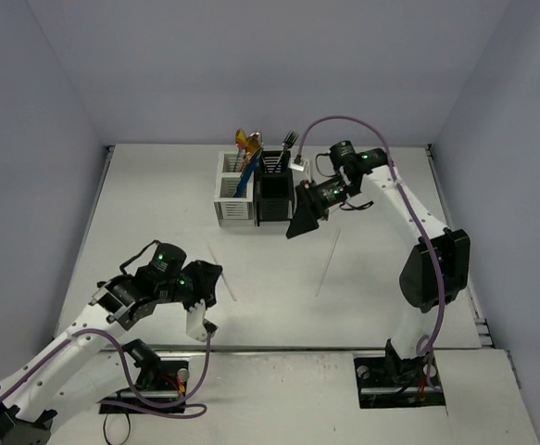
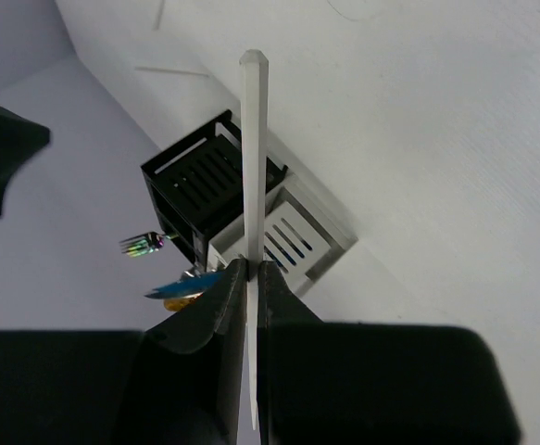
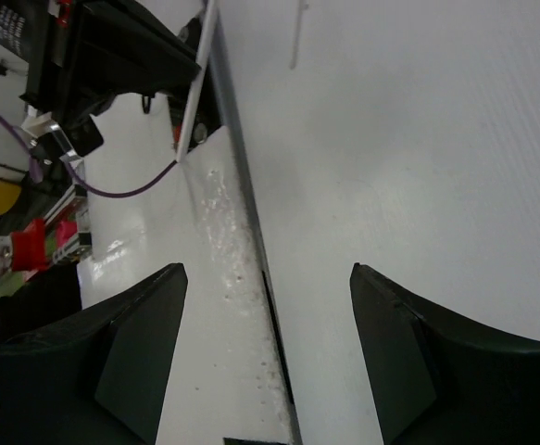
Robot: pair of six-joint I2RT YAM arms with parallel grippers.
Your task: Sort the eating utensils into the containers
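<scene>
My left gripper (image 2: pixel 251 269) is shut on a clear thin stick (image 2: pixel 254 158) that juts forward from the jaws. In the top view this gripper (image 1: pixel 198 321) hangs well above the near left of the table. The containers stand at the back centre, white (image 1: pixel 233 199) beside black (image 1: pixel 272 199). Gold and blue utensils (image 1: pixel 247 148) stick out of the white one and a fork (image 1: pixel 289 141) out of the black one. My right gripper (image 1: pixel 297 227) hovers just right of the black container, open (image 3: pixel 268 271), nothing between its fingers. Two thin sticks (image 1: pixel 221 272) (image 1: pixel 329 263) lie on the table.
The left wrist view shows the black container (image 2: pixel 205 181), the white one (image 2: pixel 293 241), an iridescent fork (image 2: pixel 142 245) and a blue utensil tip (image 2: pixel 186 285). The table's near edge (image 3: pixel 251 232) runs through the right wrist view. Purple cables (image 1: pixel 205 371) loop by the arm bases.
</scene>
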